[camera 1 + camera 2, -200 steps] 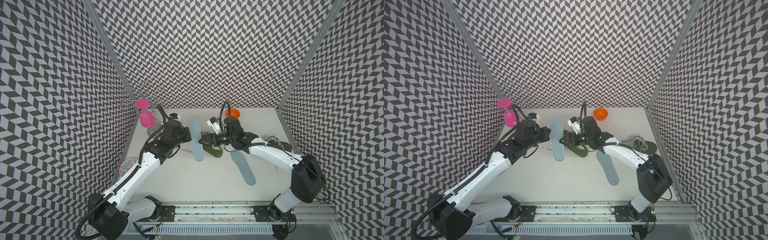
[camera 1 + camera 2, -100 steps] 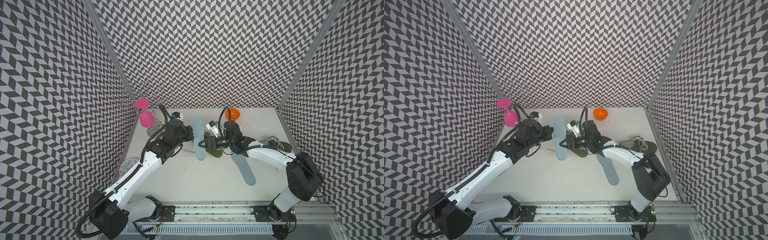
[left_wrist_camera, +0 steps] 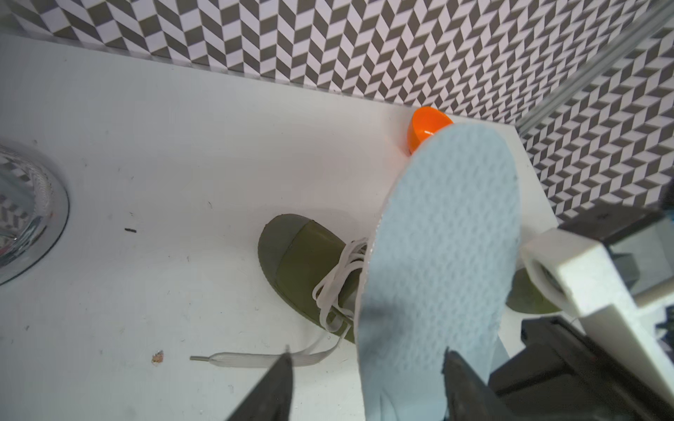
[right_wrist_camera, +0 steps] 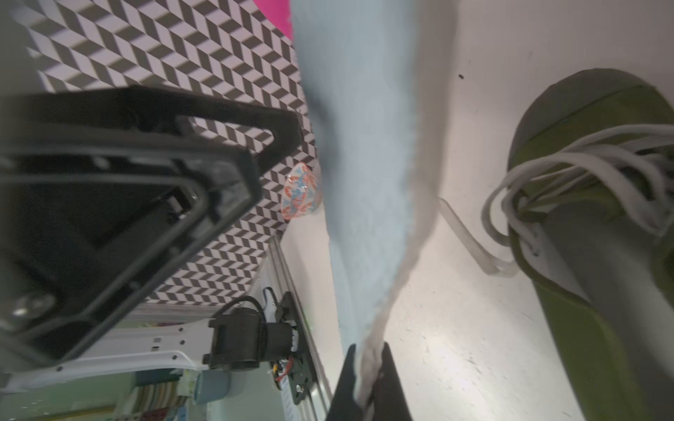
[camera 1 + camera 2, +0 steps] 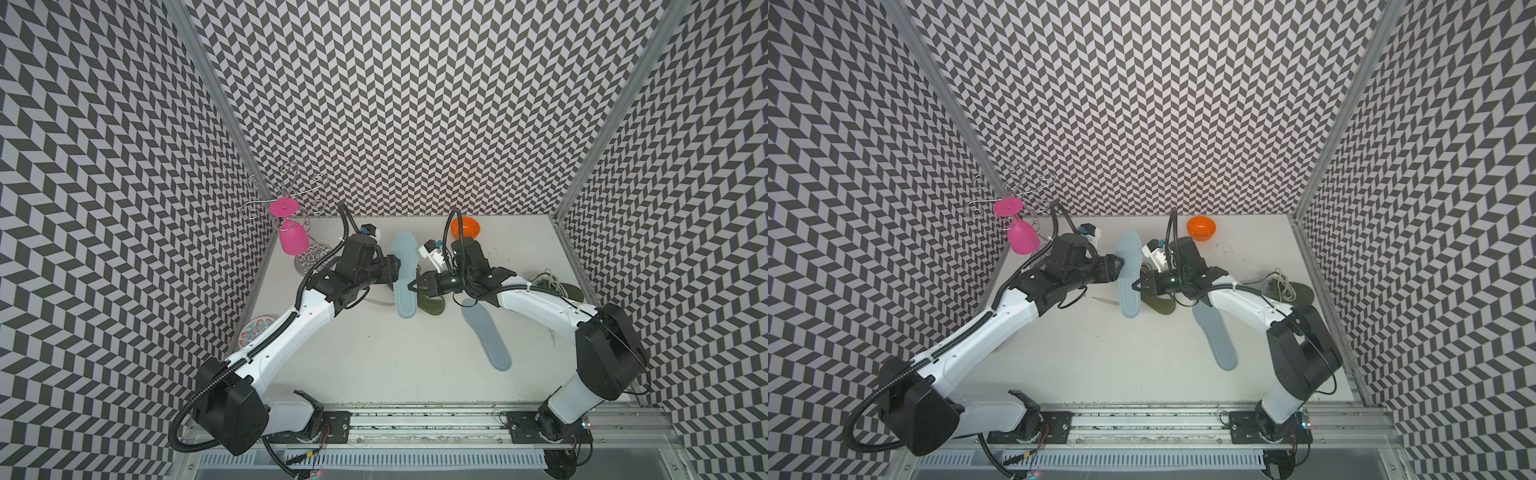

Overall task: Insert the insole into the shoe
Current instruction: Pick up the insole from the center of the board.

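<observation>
Your right end effector (image 4: 368, 368) is clamped tight on the long edge of the pale blue insole (image 4: 364, 164). Your left end effector (image 3: 368, 382) stands wide open, gripping nothing. Its fingers (image 3: 273, 397) are spread either side of the insole's opposite edge, and you cannot tell whether one touches it. The olive shoe (image 3: 299, 255) lies on the worktop (image 5: 374, 353) just beneath the right end effector, laces loose. The insole runs between the two end effectors, alongside the shoe and not yet inside it.
</observation>
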You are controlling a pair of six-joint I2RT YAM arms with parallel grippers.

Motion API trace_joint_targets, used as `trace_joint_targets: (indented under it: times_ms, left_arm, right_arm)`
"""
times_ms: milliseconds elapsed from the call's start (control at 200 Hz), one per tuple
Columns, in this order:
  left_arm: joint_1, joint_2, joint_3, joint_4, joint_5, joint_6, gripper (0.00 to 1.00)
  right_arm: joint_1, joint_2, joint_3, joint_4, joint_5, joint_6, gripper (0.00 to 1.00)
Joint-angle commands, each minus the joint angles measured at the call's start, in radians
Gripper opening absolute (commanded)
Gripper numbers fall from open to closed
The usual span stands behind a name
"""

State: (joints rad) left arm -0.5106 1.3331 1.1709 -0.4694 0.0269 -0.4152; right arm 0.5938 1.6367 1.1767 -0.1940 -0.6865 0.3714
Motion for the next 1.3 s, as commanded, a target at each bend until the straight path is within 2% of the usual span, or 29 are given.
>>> trace_joint_targets:
  times_ms: [0,135,295,471,631,701,906,1072,1292]
  left_arm:
    - [0.063,0.028,0.082,-0.138,0.125,0.267,0.75]
    - [0.096,0.089,0.135,-0.215,0.273,0.481,0.77]
    - [0.101,0.142,0.220,-0.233,0.418,0.612,0.78]
    - [0.112,0.237,0.352,-0.346,0.383,0.761,0.78]
    - [0.131,0.288,0.393,-0.376,0.452,0.851,0.75]
    - [0.134,0.306,0.391,-0.395,0.465,0.863,0.70]
    - [0.150,0.287,0.296,-0.342,0.510,0.872,0.69]
    - [0.152,0.287,0.271,-0.337,0.532,0.888,0.67]
    - [0.152,0.277,0.245,-0.307,0.620,0.897,0.51]
  right_arm:
    - [0.002,-0.017,0.041,-0.202,0.095,-0.249,0.03]
    - [0.015,-0.072,-0.035,-0.234,0.122,-0.319,0.03]
    - [0.024,-0.077,-0.048,-0.287,0.180,-0.349,0.02]
    - [0.044,-0.080,-0.040,-0.304,0.193,-0.366,0.02]
    - [0.080,-0.063,-0.027,-0.322,0.232,-0.384,0.02]
    - [0.084,-0.060,-0.026,-0.323,0.252,-0.383,0.02]
    - [0.086,-0.066,-0.035,-0.306,0.239,-0.404,0.02]
    - [0.107,-0.065,-0.053,-0.297,0.257,-0.415,0.03]
    - [0.124,-0.060,-0.031,-0.322,0.281,-0.429,0.03]
